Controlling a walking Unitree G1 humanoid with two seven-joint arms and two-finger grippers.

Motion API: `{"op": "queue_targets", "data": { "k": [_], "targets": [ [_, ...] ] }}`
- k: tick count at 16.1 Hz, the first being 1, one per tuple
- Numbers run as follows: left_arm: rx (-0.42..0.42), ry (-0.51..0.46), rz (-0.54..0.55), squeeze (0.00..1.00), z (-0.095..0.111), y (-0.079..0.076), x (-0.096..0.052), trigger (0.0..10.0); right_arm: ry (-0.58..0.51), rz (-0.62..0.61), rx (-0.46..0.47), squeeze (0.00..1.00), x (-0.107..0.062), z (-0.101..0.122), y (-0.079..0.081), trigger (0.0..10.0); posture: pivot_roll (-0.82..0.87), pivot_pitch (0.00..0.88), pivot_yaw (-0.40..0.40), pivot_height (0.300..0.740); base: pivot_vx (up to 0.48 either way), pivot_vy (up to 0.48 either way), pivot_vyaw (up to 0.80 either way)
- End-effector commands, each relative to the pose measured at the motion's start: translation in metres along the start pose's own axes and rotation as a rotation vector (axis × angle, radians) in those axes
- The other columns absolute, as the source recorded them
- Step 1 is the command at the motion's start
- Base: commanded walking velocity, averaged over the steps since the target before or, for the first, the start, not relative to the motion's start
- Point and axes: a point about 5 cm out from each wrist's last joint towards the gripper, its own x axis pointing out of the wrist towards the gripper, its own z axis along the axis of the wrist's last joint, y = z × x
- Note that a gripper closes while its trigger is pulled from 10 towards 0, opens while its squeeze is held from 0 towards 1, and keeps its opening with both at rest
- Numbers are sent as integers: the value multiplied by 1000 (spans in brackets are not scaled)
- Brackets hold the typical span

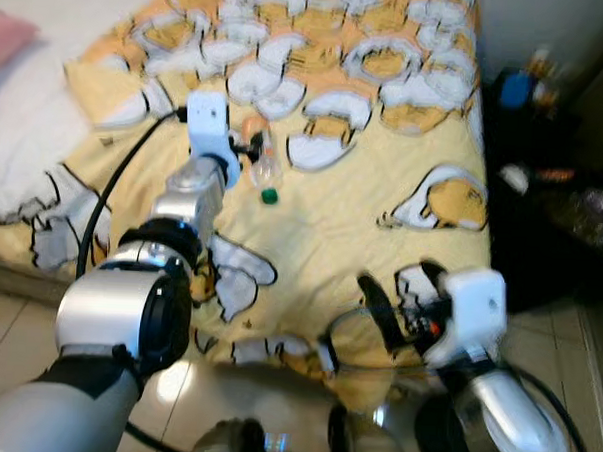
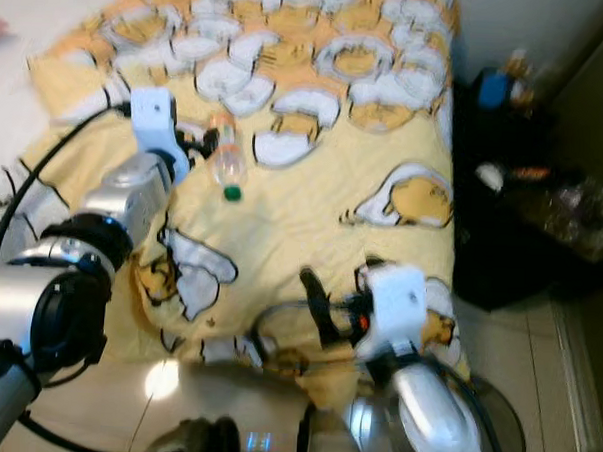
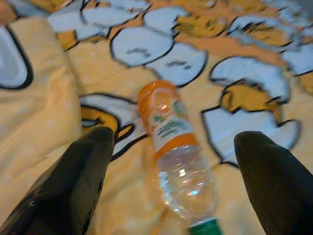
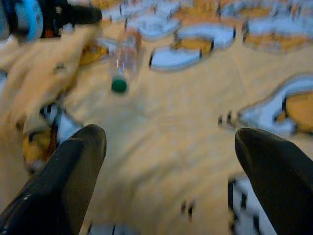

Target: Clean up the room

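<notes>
left gripper [image 3: 173,171] wide over bottle [image 3: 175,152]

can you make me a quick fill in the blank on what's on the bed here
1. The bottle lies on its ____ on the bed.
2. Its cap is ____ in colour.
3. The left hand is ____, one finger on each side of the bottle.

Missing words: side; green; open

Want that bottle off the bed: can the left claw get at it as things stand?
Probably yes. The left claw is open just above the bottle, which lies flat on the blanket between its fingers, with nothing in the way.
</notes>
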Motion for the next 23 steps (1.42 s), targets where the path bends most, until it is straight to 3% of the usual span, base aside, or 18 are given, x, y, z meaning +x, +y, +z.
{"op": "queue_targets", "data": {
  "k": [1,5,8,14,15,16,19,23],
  "targets": [
    [7,22,30,0,-6,1,0,10000,1,-21,-2,0,-12,8,1,10000,-482,336,2,740,0,0,0],
    [-47,19,35,0,-7,0,-1,10000,38,-43,22,0,-31,14,8,10000,-513,364,-24,740,0,0,0],
    [-10,52,-18,0,-10,-9,0,10000,53,-18,11,0,-33,19,11,10000,-531,373,-29,740,0,0,0],
    [-160,115,89,0,-20,4,-2,10000,103,-45,30,0,-39,17,12,10000,-550,375,-32,740,0,0,0],
    [-172,120,73,0,-20,2,-2,1176,103,-50,33,0,-38,18,11,10000,-551,374,-32,740,0,0,0],
    [-162,120,58,0,-19,0,-1,0,105,-51,34,0,-38,18,11,10000,-552,375,-32,740,0,0,0],
    [-147,129,-5,0,-18,-12,-1,0,114,-49,36,0,-39,17,12,10000,-554,374,-32,740,0,0,0],
    [-167,185,6,0,-27,-13,-2,0,125,-50,42,0,-37,17,10,10000,-548,378,-32,740,0,0,0]
  ]
}}
